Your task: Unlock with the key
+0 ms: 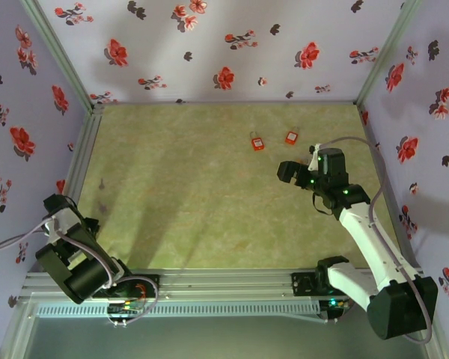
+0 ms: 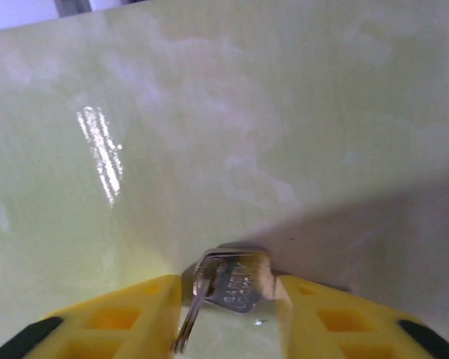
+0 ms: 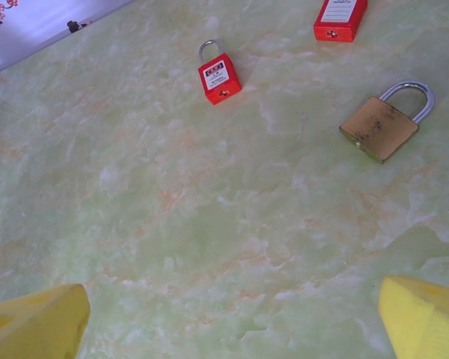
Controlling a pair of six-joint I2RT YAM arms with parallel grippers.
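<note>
Key (image 2: 236, 283) between the left gripper (image 2: 228, 301) jaws, on the table (image 2: 209, 112)

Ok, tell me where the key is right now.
In the left wrist view, the key sits on the green tabletop at bottom centre, between the two yellow fingers of the left gripper.

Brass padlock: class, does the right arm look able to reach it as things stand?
Probably yes: the right gripper is open above bare table, and the brass padlock lies ahead with nothing between them.
</note>
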